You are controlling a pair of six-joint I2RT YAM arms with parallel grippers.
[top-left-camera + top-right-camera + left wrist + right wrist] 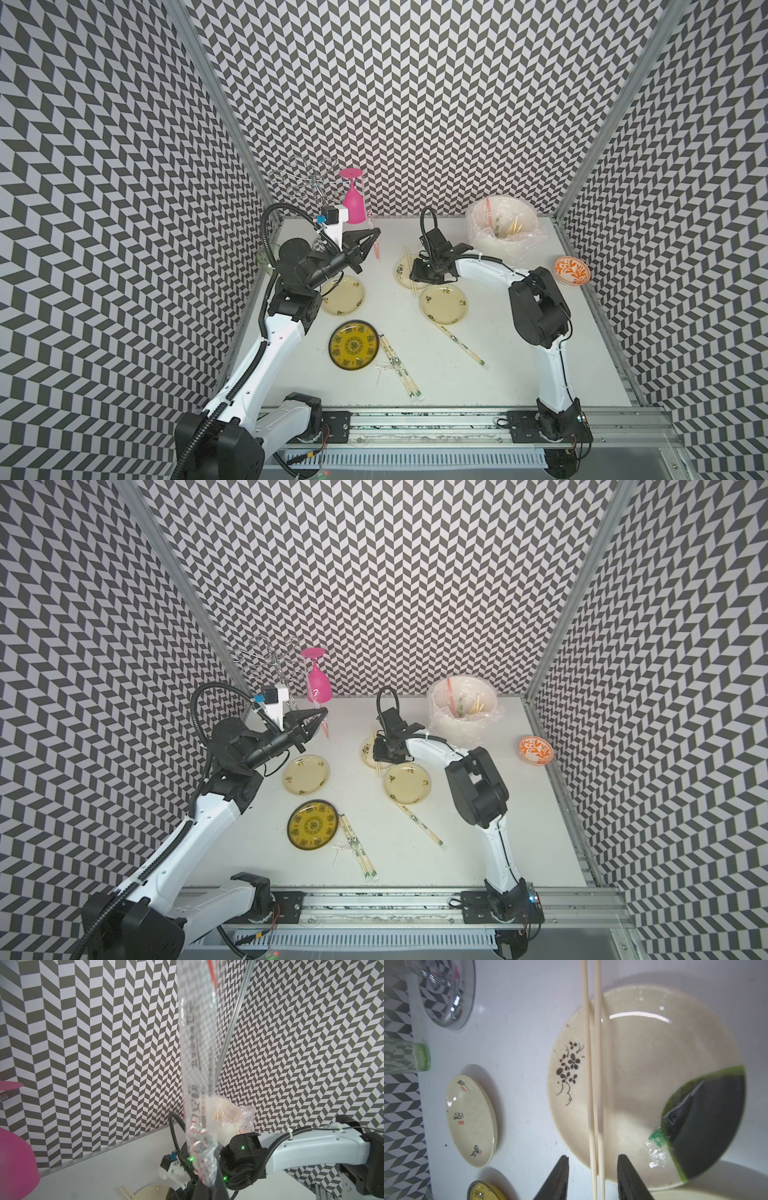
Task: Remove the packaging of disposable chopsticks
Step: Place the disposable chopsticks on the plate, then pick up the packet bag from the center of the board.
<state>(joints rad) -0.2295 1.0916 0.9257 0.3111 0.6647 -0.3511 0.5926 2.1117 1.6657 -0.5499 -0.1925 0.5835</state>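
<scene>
At the worktop's point(519, 353) front lie wrapped pairs point(400, 368). My right claw point(592, 1157) stands spread astride the bare chopsticks point(593, 1064) across the plate point(654, 1053): I'd lift straight up, nudging nothing. My left claw point(376, 233) pinches the empty sleeve point(197, 1064) aloft; I'd carry it to the far bin point(498, 255).

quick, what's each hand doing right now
Left hand: shut on the clear packaging sleeve.
Right hand: open, jaws either side of the bare chopsticks lying across a plate.
</scene>
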